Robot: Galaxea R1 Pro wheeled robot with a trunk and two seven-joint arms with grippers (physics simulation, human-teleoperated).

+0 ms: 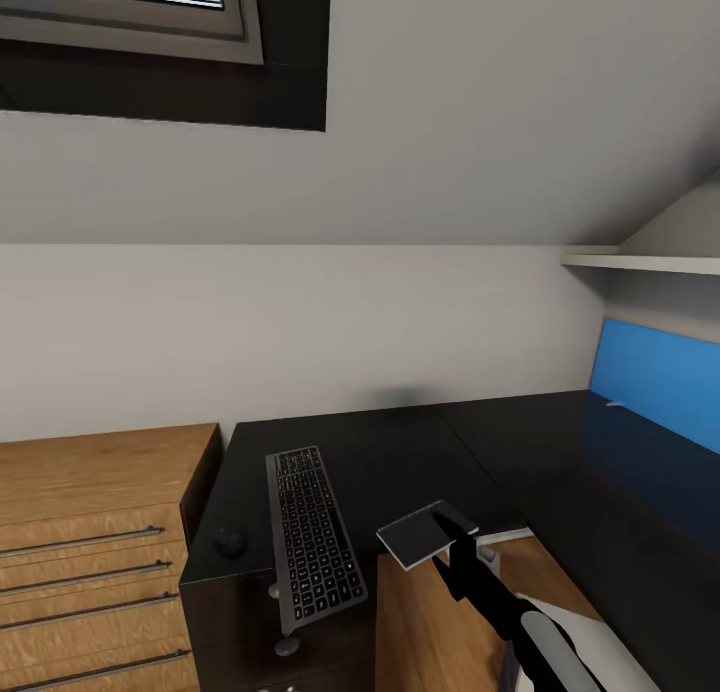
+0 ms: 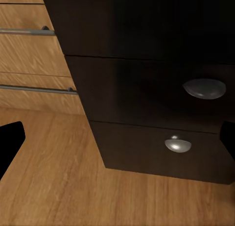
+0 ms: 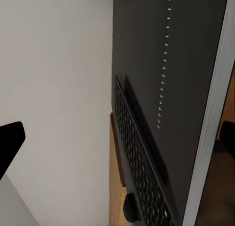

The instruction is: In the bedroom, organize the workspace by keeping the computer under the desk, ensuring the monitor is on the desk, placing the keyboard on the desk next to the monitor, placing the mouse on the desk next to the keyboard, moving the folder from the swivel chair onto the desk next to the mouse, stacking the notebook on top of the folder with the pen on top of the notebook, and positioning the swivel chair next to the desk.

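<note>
Our right gripper [image 1: 447, 544] clamped the notebook [image 1: 425, 534]; the keyboard [image 1: 312, 537] lay just beyond its edge.

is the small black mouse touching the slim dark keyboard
Apart. The head view shows bare black desk between the small rounded black mouse and the slim dark grey keyboard.

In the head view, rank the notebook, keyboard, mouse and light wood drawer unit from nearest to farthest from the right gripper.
1. notebook: held at the right gripper, over the desk's front edge.
2. keyboard: to its left, overhanging the desk.
3. mouse: left of the keyboard.
4. light wood drawer unit: far left, beside the desk.
</note>
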